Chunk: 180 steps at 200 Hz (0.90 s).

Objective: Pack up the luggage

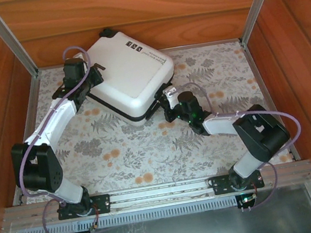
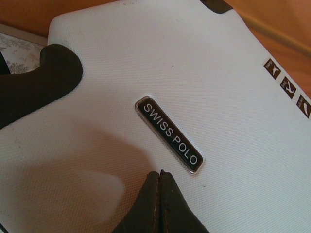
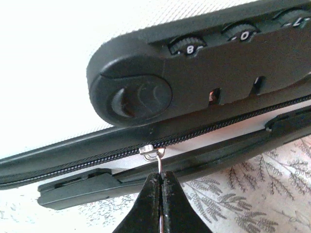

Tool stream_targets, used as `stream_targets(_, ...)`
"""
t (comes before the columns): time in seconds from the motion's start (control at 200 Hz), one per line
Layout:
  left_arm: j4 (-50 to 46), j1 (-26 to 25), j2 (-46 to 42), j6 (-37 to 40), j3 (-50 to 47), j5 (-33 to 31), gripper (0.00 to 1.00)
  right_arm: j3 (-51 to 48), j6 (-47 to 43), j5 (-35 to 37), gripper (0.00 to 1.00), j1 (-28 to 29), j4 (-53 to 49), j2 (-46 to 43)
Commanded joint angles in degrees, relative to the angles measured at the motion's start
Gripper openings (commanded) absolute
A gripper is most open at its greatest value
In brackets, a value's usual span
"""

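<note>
The right gripper (image 3: 160, 175) has its two fingers pinched tight on the thin metal zip pull (image 3: 159, 163), which hangs from the slider (image 3: 149, 150) on the black zip (image 3: 218, 133); directly above the slider sits the combination lock (image 3: 194, 73), its dials reading 8, 0 and 7, crowding the space over the zip; just beneath the zip runs a black rail (image 3: 204, 160), and below that the floral table cover (image 1: 150, 153) shows; the left gripper (image 2: 159, 175) is closed with nothing between its fingers, its tips over the white shell just beside the lower end of the SWISS POLO badge (image 2: 168, 134); three small dark label marks (image 2: 287, 88) line the shell's far edge; the luggage (image 1: 127, 73) lies flat, halves together, at the back of the table, turned at an angle, one black wheel (image 1: 107, 33) close against the wooden back wall (image 1: 137, 6); the left arm reaches to its left side, the right arm to its near right corner
</note>
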Motion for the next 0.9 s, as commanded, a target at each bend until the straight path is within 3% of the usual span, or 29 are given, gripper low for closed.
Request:
stream_targets(0.0, -20.51, 1.69, 6.21, 1.26, -5.01, -3.82, 0.00, -0.71, -3.19, 2.70, 0.00, -1.52, 5.25, 2.86)
stream_targets(0.615, -21.83, 1.68, 7.96, 3.09, -3.98, -4.13, 0.00, -0.36, 4.51, 18.50, 0.00, -1.83, 15.39, 7.56)
stream_targets(0.895, -22.19, 1.68, 8.43, 3.29, -3.66, -4.44, 0.00, 0.58, 7.69, 17.41, 0.00, -6.42, 10.21, 4.81)
